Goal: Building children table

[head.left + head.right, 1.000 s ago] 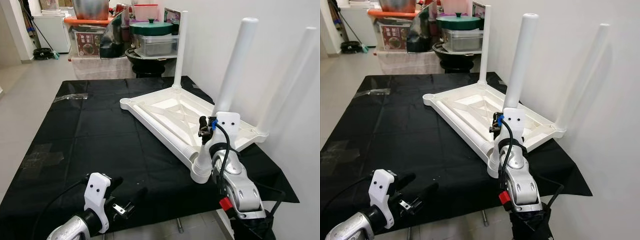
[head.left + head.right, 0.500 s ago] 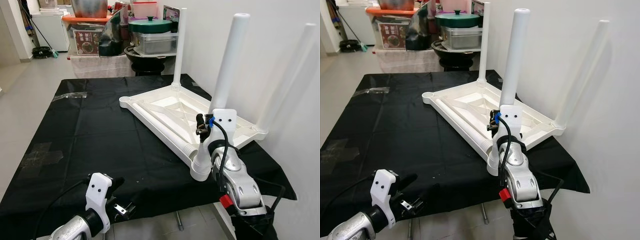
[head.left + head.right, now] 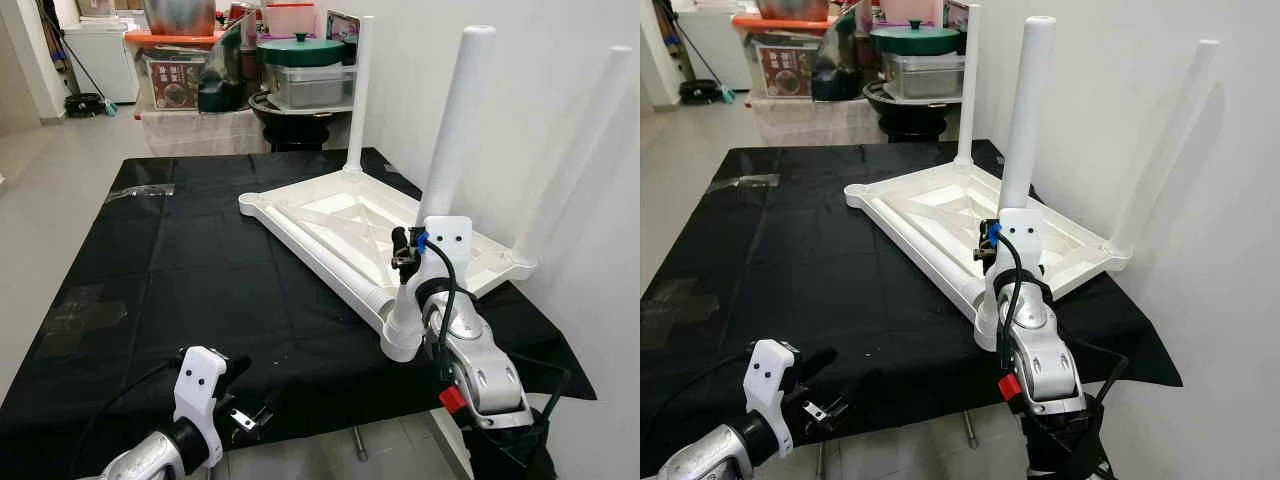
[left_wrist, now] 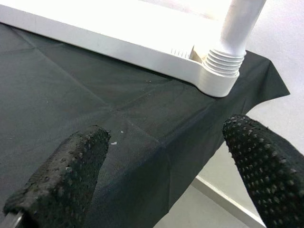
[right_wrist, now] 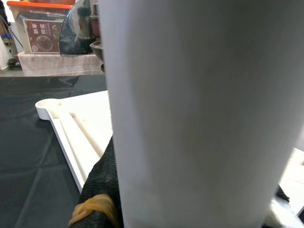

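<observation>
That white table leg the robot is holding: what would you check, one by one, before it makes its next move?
1. Right end effector closed on the near leg: ok; the wrist view shows the leg right against its fingers.
2. Near leg upright in its corner socket: ok.
3. Leg screwed fully home: cannot tell.
4. Upside-down tabletop lying flat on the black cloth: ok.
5. Remaining corner fitted with a leg: not ok.
6. Left end effector open and free near the cloth's edge: ok.
</observation>
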Robot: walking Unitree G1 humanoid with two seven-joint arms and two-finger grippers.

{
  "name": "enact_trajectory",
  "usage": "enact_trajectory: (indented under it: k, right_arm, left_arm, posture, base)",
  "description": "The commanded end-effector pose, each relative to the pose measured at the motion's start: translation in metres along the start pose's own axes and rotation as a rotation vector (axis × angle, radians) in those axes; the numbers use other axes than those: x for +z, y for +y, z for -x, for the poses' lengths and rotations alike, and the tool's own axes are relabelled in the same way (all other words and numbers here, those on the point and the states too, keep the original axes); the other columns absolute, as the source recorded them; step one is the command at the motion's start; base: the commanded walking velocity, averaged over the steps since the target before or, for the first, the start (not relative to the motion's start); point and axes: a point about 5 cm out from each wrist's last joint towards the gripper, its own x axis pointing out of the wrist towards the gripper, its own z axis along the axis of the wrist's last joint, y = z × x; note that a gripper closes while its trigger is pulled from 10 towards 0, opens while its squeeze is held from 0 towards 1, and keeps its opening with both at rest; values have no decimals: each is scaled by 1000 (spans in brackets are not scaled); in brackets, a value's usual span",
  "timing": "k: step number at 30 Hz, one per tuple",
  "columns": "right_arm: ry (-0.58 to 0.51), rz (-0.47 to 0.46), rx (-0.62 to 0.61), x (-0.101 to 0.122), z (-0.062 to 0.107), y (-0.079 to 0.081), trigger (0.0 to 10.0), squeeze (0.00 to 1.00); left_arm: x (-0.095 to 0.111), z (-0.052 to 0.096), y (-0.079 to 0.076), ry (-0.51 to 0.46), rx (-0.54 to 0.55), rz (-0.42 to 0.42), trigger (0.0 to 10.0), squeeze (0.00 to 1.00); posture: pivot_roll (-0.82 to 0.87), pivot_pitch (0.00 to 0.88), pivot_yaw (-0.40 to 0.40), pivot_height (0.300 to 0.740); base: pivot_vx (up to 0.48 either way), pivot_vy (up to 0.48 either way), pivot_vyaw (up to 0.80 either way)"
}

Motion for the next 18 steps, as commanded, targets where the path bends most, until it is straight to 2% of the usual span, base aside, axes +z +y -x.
enact_trajectory:
  k: [1,13,14,17,18]
  right_arm:
    - [9,39,-80,0,-4,-20,10000,0]
    - [8,20,-79,1,-4,-21,10000,0]
    - [4,17,-78,2,-4,-20,10000,267]
    - [-1,13,-77,3,-4,-21,10000,267]
    - [-12,7,-81,5,-4,-21,10000,996]
  left_arm:
    - [-1,-1,0,5,-7,-11,10000,0]
    - [-2,-2,0,5,-8,-11,10000,0]
    - [-2,-2,0,5,-8,-11,10000,0]
    - [-2,-2,0,6,-9,-10,10000,0]
    - [-2,-2,0,6,-10,-10,10000,0]
  posture:
    - [73,0,-48,740]
    - [72,0,-46,740]
    - [72,0,-46,740]
    - [72,0,-46,740]
    - [71,0,-46,740]
  base:
    - [0,0,0]
    - [0,0,0]
    - [0,0,0]
    - [0,0,0]
    - [0,0,0]
